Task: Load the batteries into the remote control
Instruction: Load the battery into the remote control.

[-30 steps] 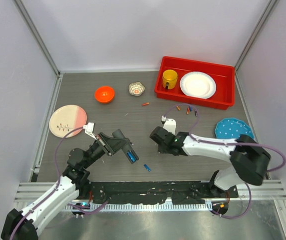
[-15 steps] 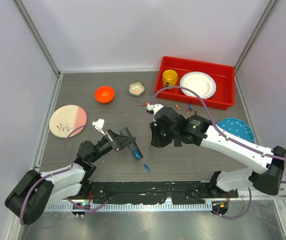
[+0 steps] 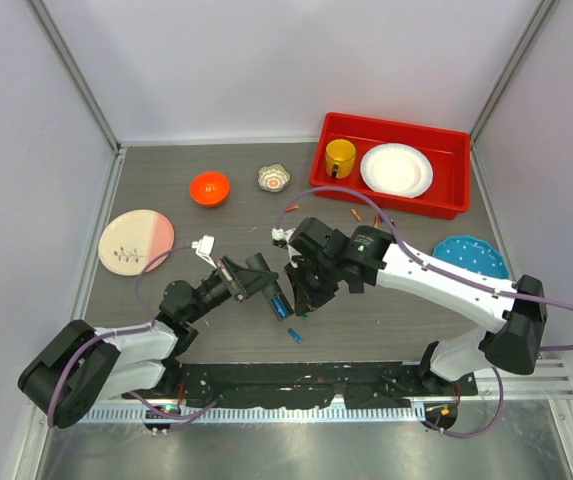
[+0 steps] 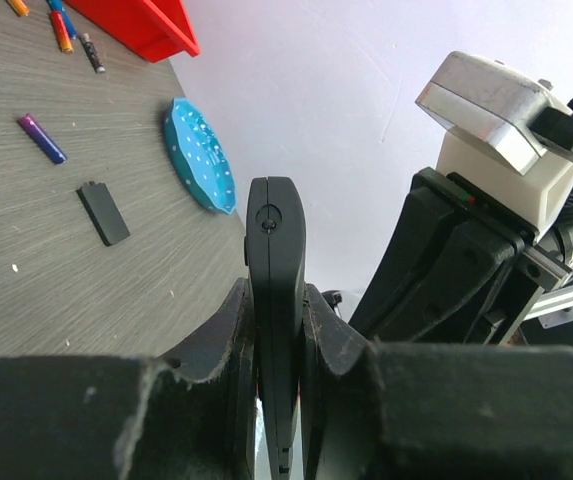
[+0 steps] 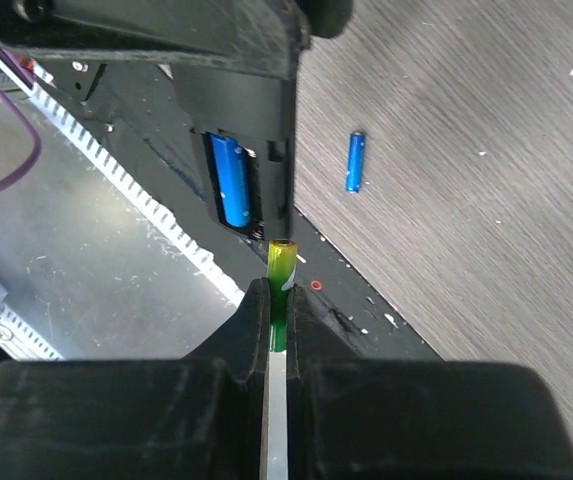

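Pinching a green battery (image 5: 283, 262), the right hand (image 5: 278, 300) hovers beside the left hand's (image 4: 277, 325) clamped remote control (image 4: 274, 235).

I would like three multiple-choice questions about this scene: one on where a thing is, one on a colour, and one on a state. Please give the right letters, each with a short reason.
1. Where is the yellow cup?
A. inside the red bin
B. left of the bin, outside it
C. in front of the bin, outside it

2. What colour is the battery held in the right claw?
A. purple
B. yellow-green
C. orange

3. In what state is the recess of the remote control?
A. empty
B. one blue battery in it
C. holding two purple batteries

Answers:
1 A: the cup stands within the bin's walls, beside the white plate.
2 B: the right wrist view shows its yellow-green end sticking out of the claw.
3 B: one blue cell lies in the recess, and the slot next to it looks bare.
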### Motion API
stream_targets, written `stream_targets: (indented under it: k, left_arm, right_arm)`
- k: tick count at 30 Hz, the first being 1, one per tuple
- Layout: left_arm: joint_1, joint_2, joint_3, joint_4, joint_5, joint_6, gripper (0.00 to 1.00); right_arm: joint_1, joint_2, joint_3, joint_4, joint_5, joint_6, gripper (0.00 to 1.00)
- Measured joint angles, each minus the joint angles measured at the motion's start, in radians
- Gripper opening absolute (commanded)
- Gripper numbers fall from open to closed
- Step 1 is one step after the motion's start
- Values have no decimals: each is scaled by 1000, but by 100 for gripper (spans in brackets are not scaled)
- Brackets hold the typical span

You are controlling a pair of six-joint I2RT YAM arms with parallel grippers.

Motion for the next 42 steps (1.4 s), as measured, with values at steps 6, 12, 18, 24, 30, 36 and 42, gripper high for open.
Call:
stream_targets:
  k: [6, 12, 18, 24, 30, 36, 42]
  left_arm:
    - [-3, 15, 4, 5, -13, -23, 0]
    - [-6, 18, 4, 5, -26, -37, 0]
    - [-6, 18, 4, 4, -35, -37, 0]
    - [-6, 18, 4, 3, -37, -37, 0]
    - [-7, 11, 3, -8, -42, -37, 0]
    - [-9, -4, 3, -11, -43, -37, 0]
    - [-10, -9, 1, -14, -41, -37, 0]
  right_arm:
    - [16, 25, 23, 36, -22, 30, 1]
    - [23, 49, 26, 72, -26, 61, 1]
    - [24, 51, 26, 88, -13, 81, 1]
    - [25, 51, 26, 96, 13, 87, 1]
    - [25, 51, 27, 95, 43, 85, 1]
    - [25, 53, 29, 90, 62, 74, 1]
    - [25, 58, 30, 88, 66, 70, 1]
